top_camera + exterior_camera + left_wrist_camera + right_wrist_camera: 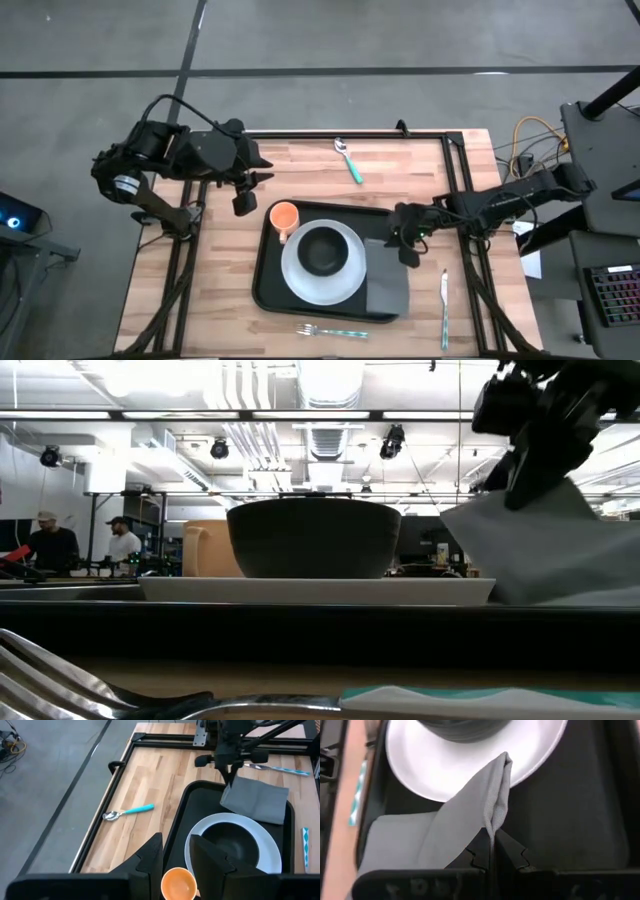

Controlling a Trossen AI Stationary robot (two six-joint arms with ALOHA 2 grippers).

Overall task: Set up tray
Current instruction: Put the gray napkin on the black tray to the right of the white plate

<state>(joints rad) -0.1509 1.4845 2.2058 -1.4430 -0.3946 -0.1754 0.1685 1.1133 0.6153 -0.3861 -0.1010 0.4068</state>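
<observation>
Tray (262,275): large, black and rectangular with rounded corners and a raised rim, smooth and matte; it lies near the middle of the wooden table (200,290), slightly toward the right and near side.
Left gripper (243,195): hovers over the table's far left part, just beyond the tray's far left corner; in the left wrist view its two dark fingers (150,857) stand apart with nothing between them.
Cup (284,216): small, orange and round, with a handle, in the tray's far left corner.
Plate (300,285): round, white and smooth, in the middle of the tray, reaching toward its near edge.
Bowl (323,249): dark, round and deep, sitting on the plate.
Spoon (349,160): metal bowl with a teal handle, on the bare wood beyond the tray.
Fork (331,331): metal tines with a teal patterned handle, on the wood just near of the tray.
Napkin (386,277): grey woven cloth, folded into a rectangle, on the tray's right side with its edge overlapping the plate's rim.
Right gripper (408,254): over the napkin's far end; the right wrist view shows its fingers pinched on a raised fold of the cloth.
Knife (444,305): thin, metal, with a teal patterned handle, on the wood right of the tray.
</observation>
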